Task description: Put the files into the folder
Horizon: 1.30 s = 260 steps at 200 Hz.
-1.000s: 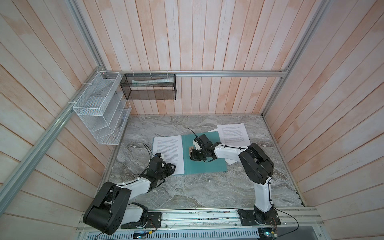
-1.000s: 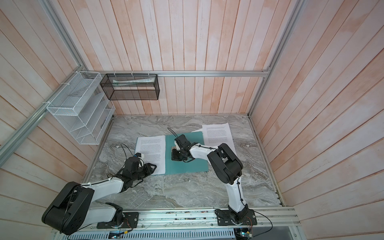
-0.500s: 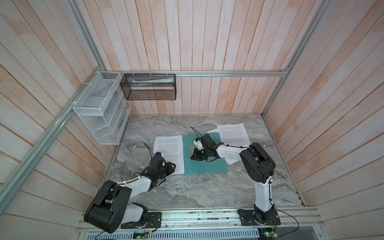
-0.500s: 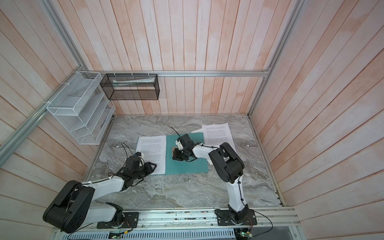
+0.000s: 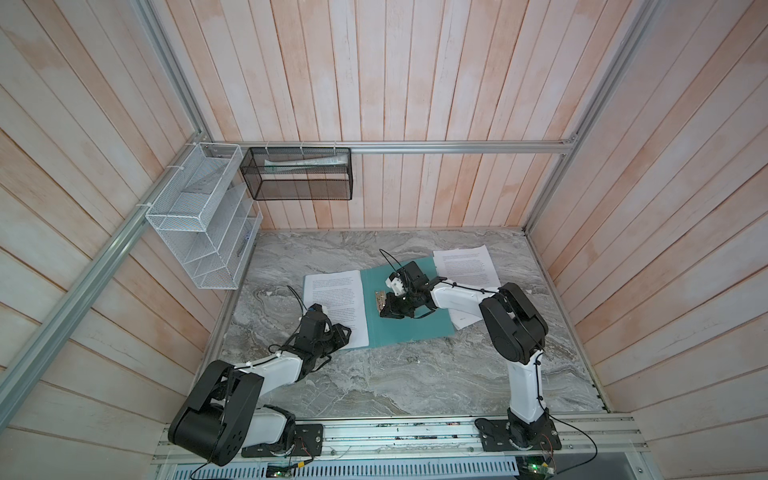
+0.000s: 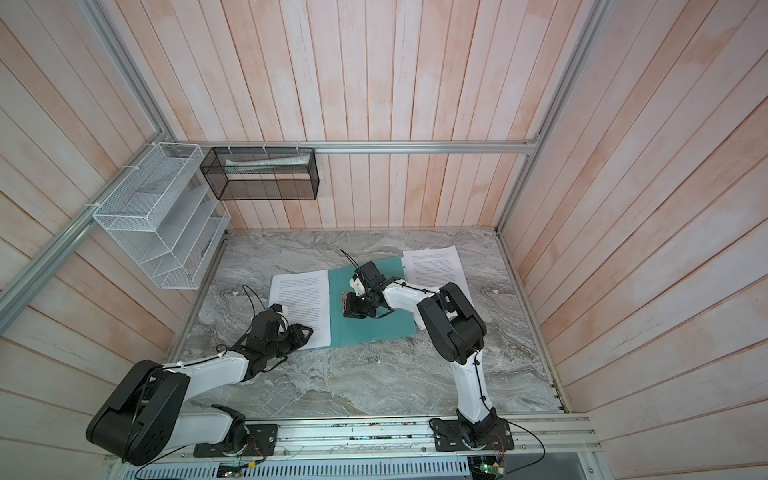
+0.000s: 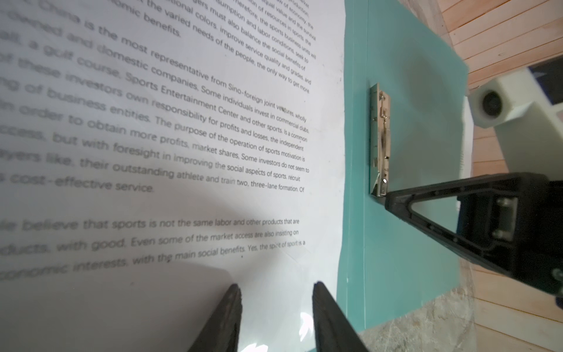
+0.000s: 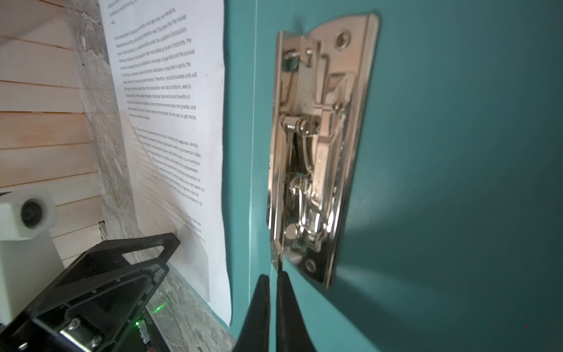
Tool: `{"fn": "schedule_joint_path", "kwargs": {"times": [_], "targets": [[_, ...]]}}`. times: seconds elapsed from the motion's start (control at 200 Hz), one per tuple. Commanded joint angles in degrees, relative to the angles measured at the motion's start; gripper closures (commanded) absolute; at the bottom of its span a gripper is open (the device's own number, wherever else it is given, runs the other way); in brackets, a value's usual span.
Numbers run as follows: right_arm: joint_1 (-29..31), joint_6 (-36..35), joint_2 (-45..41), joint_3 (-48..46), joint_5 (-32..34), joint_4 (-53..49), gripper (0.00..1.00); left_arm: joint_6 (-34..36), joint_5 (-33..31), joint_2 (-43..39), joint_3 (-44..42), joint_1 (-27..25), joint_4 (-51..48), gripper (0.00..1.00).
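**On the open folder: right gripper closed at the clip, left gripper parted over a page**

At the middle of the table the right gripper (image 5: 384, 312) (image 8: 272, 278) reaches leftward with its jaws all but together. Its tips sit at the near end of the metal clip (image 8: 313, 152). I cannot tell whether they pinch the clip's thin edge. Left of it and nearer, the left gripper (image 5: 345, 332) (image 7: 275, 288) has its jaws apart over the near right corner of a printed sheet (image 5: 334, 305). Nothing shows between them, and I cannot tell whether the tips press on the paper.

The clip lies flat on the folder (image 5: 411, 328), just right of its fold line. The folder is teal and lies open on the table's middle. The printed sheet lies face up left of the fold, its right edge running along it. A strip of teal shows past the sheet's near edge in both top views.

A second sheet (image 5: 465, 266) lies at the folder's far right corner, touching or just overlapping it. More white paper (image 5: 461, 321) shows from under the right arm at the folder's right edge.

All of this rests on the grey marble table (image 5: 415, 382). On the left wall hangs a white wire rack (image 5: 199, 232). Beside it, on the far wall, a black mesh basket (image 5: 297, 187) holds a paper roll (image 5: 305, 162).
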Motion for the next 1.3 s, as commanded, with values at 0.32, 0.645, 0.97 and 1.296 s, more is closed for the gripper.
{"fn": "schedule_joint_path", "kwargs": {"times": [0.32, 0.645, 0.97, 1.296], "targets": [[0.17, -1.61, -1.12, 0.42, 5.34, -5.22, 0.90, 0.30, -1.73, 2.39, -1.23, 0.19, -7.85, 0.58], [0.22, -1.75, 0.32, 3.22, 4.08, -4.49, 0.88, 0.56, -1.07, 3.21, -1.09, 0.24, -7.40, 0.58], [0.18, -2.28, 2.58, 5.27, 3.51, -4.96, 0.90, 0.56, -1.08, 3.48, -0.96, 0.21, -7.25, 0.58], [0.17, -3.42, 4.85, 6.91, 4.34, -7.11, 0.90, 0.56, -1.09, 3.69, -0.79, 0.28, -7.38, 0.58]]}}
